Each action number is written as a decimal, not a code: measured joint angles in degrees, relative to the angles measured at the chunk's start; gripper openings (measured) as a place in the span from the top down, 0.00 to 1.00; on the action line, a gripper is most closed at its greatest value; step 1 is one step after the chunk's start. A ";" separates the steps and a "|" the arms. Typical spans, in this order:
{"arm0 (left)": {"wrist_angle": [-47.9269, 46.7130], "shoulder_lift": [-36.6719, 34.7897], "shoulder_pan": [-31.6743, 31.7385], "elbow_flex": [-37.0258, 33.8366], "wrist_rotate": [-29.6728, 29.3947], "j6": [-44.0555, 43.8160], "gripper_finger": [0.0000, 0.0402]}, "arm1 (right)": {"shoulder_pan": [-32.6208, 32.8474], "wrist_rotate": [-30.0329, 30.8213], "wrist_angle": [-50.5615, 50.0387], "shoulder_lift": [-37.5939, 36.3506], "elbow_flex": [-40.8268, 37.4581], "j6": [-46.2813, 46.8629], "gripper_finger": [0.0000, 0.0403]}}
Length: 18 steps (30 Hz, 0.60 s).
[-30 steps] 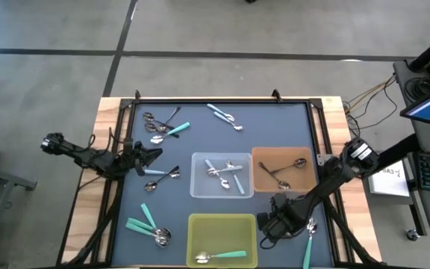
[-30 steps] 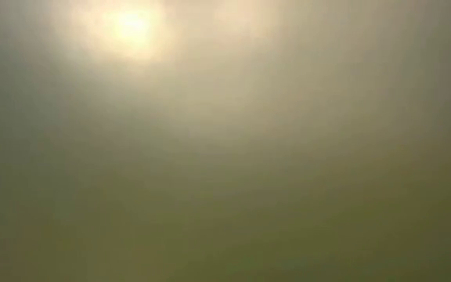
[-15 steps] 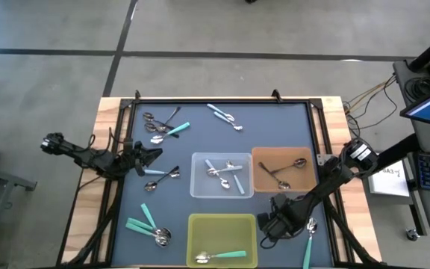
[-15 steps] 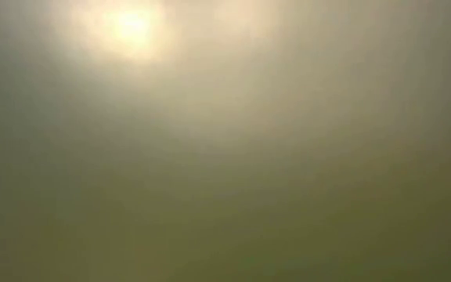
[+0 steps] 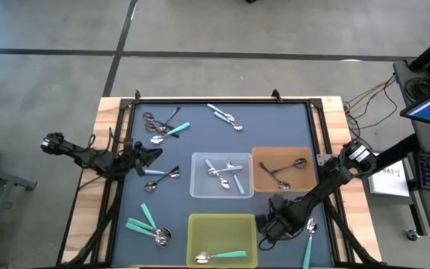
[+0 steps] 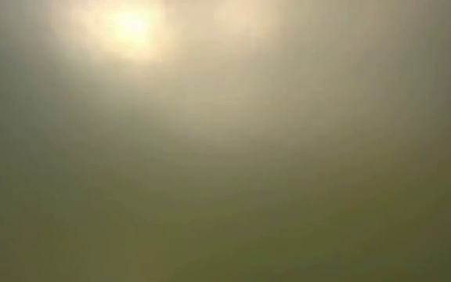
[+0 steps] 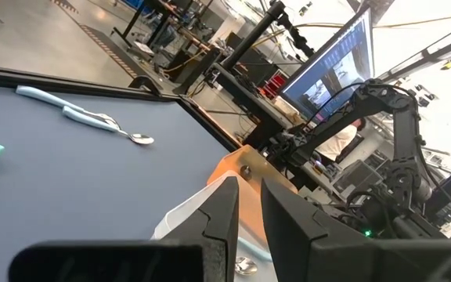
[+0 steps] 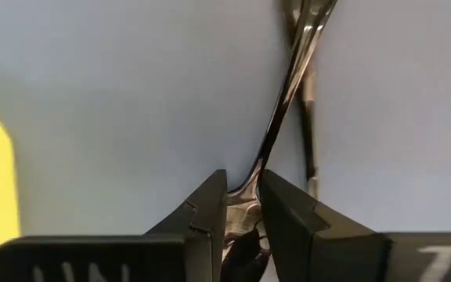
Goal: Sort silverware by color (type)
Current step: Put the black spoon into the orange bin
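My right gripper [image 5: 263,226] is near the table's near edge, just right of the yellow-green bin [image 5: 222,223], and is slightly open around a shiny, dark-handled spoon [image 8: 288,78]. In the high view the gripper hides that spoon. My left gripper [image 5: 151,155] waits slightly open over the mat's left side [image 7: 249,207], holding nothing. A spoon [image 5: 163,175] lies on the mat just near of it. The clear bin [image 5: 200,187] holds light-blue spoons, the brown bin [image 5: 263,158] two dark ones, and the yellow-green bin a teal one [image 5: 222,256]. My right gripper has the spoon between its two fingers at the narrow neck beside the bowl [image 8: 258,164]. The handle [image 8: 308,35] runs straight out ahead of the fingers. Another dark spoon lies on the mat beside it. I cannot tell whether the far end touches the mat.
Loose spoons lie on the mat: a cluster far left [image 5: 159,127], two light-blue ones at the far edge [image 5: 226,116], teal ones near left [image 5: 149,226], and a teal one [image 5: 308,243] right of my right gripper. The low view shows only a yellowish haze.
My right arm has eased slightly toward the table's left and near edge, still slightly open around the spoon.
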 joint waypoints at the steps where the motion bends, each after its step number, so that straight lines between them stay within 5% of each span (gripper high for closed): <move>1: 0.02 0.00 0.02 0.00 0.00 0.00 0.90 | 0.00 -0.02 0.46 0.00 0.04 -0.01 0.83; 18: 0.00 0.00 0.02 0.00 0.00 0.00 0.90 | 0.75 0.17 0.49 -3.33 0.15 1.18 0.83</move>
